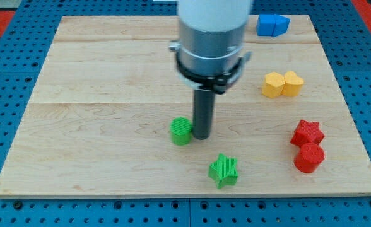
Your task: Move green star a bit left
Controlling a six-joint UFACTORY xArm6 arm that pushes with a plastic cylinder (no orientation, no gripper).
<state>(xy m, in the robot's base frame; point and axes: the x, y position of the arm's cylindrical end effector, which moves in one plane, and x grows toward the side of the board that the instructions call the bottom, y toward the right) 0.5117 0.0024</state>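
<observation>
The green star (224, 170) lies on the wooden board (97, 94) near the view's bottom, a little right of centre. My tip (201, 136) rests on the board just right of a green cylinder (181, 131), touching or almost touching it. The tip is above and slightly left of the green star, about a block's width away from it.
A red star (307, 133) and a red cylinder (309, 157) sit at the view's right, close together. A yellow heart-like block (282, 84) lies above them. A blue block (272, 24) is at the view's top right. The arm's grey body (212, 38) hangs over the top centre.
</observation>
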